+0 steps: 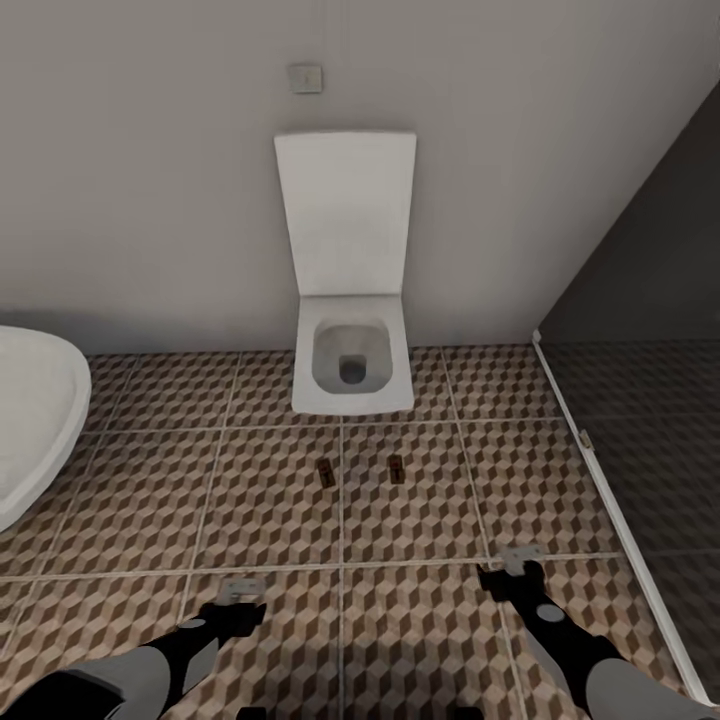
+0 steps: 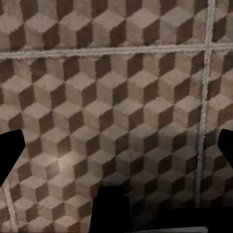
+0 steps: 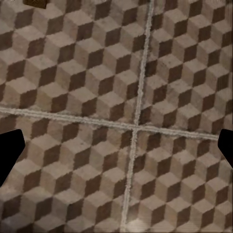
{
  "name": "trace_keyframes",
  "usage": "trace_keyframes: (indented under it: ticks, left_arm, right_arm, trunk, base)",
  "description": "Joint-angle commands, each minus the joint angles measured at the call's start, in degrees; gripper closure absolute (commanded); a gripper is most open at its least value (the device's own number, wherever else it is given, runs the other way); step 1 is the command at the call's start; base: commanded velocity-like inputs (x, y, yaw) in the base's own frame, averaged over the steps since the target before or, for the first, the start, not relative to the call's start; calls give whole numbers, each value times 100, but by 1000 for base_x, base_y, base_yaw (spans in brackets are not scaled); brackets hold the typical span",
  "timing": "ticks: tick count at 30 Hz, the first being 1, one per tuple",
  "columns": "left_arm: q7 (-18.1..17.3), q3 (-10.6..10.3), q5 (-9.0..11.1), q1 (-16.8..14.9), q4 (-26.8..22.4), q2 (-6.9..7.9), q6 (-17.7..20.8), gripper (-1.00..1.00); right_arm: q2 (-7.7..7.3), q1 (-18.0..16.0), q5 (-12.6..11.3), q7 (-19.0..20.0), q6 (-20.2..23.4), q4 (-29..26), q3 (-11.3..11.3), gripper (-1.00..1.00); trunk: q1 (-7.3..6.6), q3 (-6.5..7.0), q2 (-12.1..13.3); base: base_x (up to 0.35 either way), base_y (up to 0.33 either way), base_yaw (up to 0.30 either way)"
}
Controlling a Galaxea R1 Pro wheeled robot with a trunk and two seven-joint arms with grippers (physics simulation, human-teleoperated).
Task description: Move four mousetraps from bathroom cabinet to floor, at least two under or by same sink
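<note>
Two mousetraps lie flat on the bathroom floor (image 1: 250, 500) in front of the toilet: one (image 1: 326, 474) to the left of a grout line, the other (image 1: 396, 468) to its right, a short way apart. My left gripper (image 1: 243, 590) hangs low over the tiles, nearer to me than the left trap. It is open and empty, as the left wrist view (image 2: 116, 150) shows. My right gripper (image 1: 517, 560) is open and empty too (image 3: 116, 150), out to the right of the traps. A dark-brown corner (image 3: 36, 3) pokes in at the right wrist view's edge. The cabinet is out of view.
A white square toilet (image 1: 352, 360) with its lid up stands against the back wall. A white rounded sink (image 1: 30, 420) juts in at the left. A dark panel with a white bottom rail (image 1: 600, 470) closes off the right side.
</note>
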Motion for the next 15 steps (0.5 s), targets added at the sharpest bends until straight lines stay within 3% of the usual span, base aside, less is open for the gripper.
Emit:
trace_keyframes:
  ticks: [1, 15]
  left_arm:
    - [-34, -44, 58, -9, 26, 20, -40, -100]
    - [-31, -44, 63, 4, 48, 235, -46, -100]
  right_arm:
    - [-11, -3, -45, -25, -23, 37, 49, -100]
    - [-23, -2, -64, -24, -582, 683, 35, -100]
  trunk:
    - [-23, 16, 40]
    - [-330, 267, 601]
  base:
    - [0, 0, 0]
    - [0, 0, 0]
